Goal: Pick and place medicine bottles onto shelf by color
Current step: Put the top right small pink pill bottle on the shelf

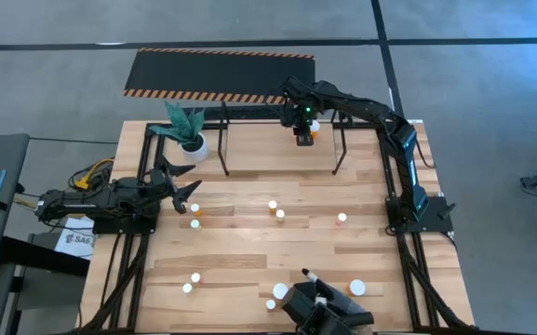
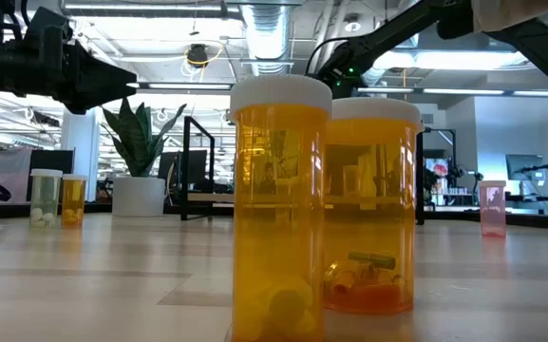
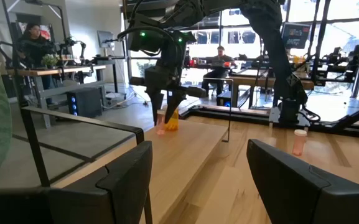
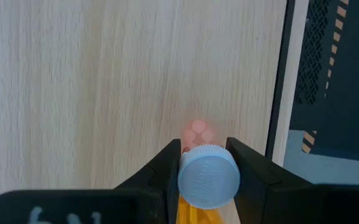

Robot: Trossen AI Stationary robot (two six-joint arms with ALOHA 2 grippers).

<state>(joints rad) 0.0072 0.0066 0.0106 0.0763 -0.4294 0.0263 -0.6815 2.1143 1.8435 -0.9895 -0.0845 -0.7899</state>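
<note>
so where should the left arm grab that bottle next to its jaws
Take the medicine bottle around its body just under the white cap, coming straight down from above. It stands upright right beside another bottle, but the open left gripper can likely straddle it.

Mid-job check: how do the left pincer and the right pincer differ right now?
The left pincer hangs open and empty near the plant pot; the right pincer is shut on a pink bottle. The left sits at the table's left side, the right over the shelf at the far edge. Both are dark and two-fingered.
</note>
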